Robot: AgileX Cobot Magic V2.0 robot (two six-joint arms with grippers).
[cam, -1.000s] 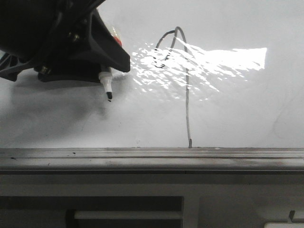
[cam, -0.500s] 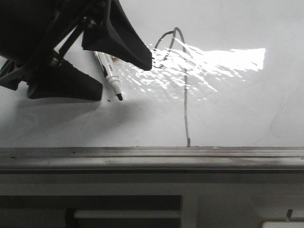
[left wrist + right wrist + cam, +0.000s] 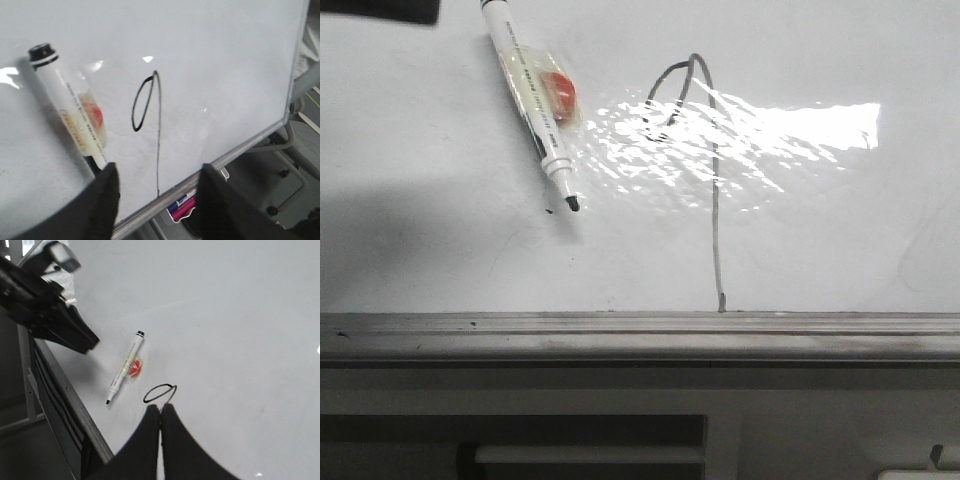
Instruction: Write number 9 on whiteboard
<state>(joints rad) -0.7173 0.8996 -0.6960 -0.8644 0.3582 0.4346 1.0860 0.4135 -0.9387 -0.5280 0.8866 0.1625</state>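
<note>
The whiteboard (image 3: 820, 250) is glossy white with bright glare. The number 9 (image 3: 716, 190) is a long thin dark stroke with a small loop at its upper left; it also shows in the left wrist view (image 3: 158, 130). A white marker (image 3: 533, 100) with a red label lies loose on the board left of the 9, tip uncapped. My left gripper (image 3: 160, 197) is open and empty, lifted off the board, with the marker (image 3: 70, 112) beside its one finger. My right gripper (image 3: 160, 411) is shut and empty, held away from the board.
A small black dot mark (image 3: 549, 211) sits beside the marker tip. A grey metal edge strip (image 3: 640, 335) borders the board, with a grey panel below. A tray of spare markers (image 3: 184, 204) hangs under the edge. The left arm (image 3: 47, 307) shows in the right wrist view.
My left gripper opened, let go of the marker and drew up almost out of the front view. The marker now lies loose on the board.
</note>
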